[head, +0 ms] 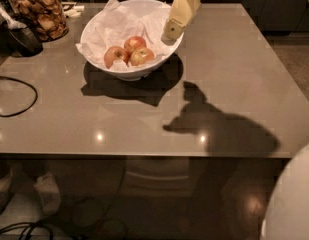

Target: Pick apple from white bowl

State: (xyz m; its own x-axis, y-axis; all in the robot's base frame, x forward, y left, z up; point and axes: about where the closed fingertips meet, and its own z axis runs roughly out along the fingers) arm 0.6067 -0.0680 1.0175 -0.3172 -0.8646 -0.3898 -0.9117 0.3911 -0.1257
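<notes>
- Three apples lie bunched in the white bowl [129, 74]. The apple [143, 57] to be picked is the palest, yellow-green one at the right front, touching the red apple [135, 43] behind it and just beside the reddish-orange apple [114, 56].
- Crumpled white paper [108, 28] lines the bowl under the fruit and sticks up past the rim at the back and left.
- Over the bowl's right rim hangs the gripper [169, 35], a pale yellow piece slanting down and to the left toward the fruit. It is near the apple but apart from it, and it is spread open.
- Judged from this, only the approach is under way. Nothing is held, the apple sits untouched, and reaching down, closing on it and lifting it clear all remain.
- Around the bowl, the grey table [244, 59] carries a jar of brown snacks [38, 11] at the far left and a black cable [16, 96] looping in from the left edge. The arm's shadow [219, 131] falls across the table's near right part.
</notes>
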